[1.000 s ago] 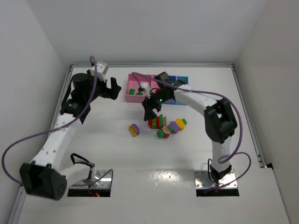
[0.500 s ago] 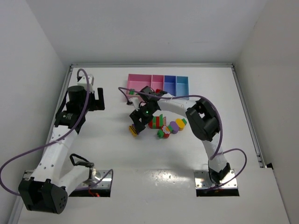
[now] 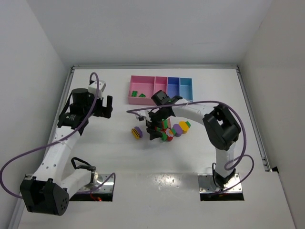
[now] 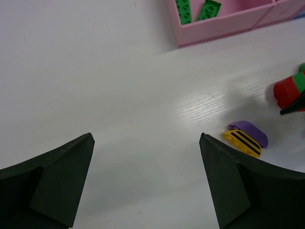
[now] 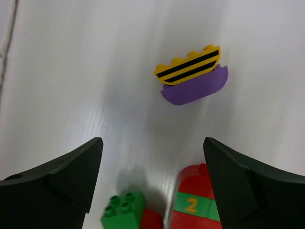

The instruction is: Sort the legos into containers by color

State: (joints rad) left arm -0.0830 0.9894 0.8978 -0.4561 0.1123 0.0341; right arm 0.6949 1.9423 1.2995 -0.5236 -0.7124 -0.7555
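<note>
The legos lie in a loose pile mid-table: a yellow black-striped piece on a purple one [image 3: 137,132] [image 5: 190,74] [image 4: 245,138], a red-green stack marked "2" [image 5: 193,202] [image 3: 162,125], a green brick [image 5: 123,210], and more purple, yellow and orange ones [image 3: 178,129]. The containers [image 3: 161,98] stand behind the pile; two green bricks [image 3: 138,94] [image 4: 196,9] lie in the wide pink bin [image 4: 224,21]. My right gripper [image 3: 153,129] [image 5: 152,140] hangs open over the pile's left edge, holding nothing. My left gripper [image 3: 106,107] [image 4: 145,138] is open over bare table, left of the bins.
White walls close the table at the back and on both sides. A purple cable [image 3: 138,109] from the right arm drapes across the table between the bins and the pile. The two arm bases [image 3: 93,183] sit at the near edge.
The right gripper came down from the bins to the pile, passed the yellow-purple piece and spread wider. The left gripper drew back from the pink bin and opened fully.
</note>
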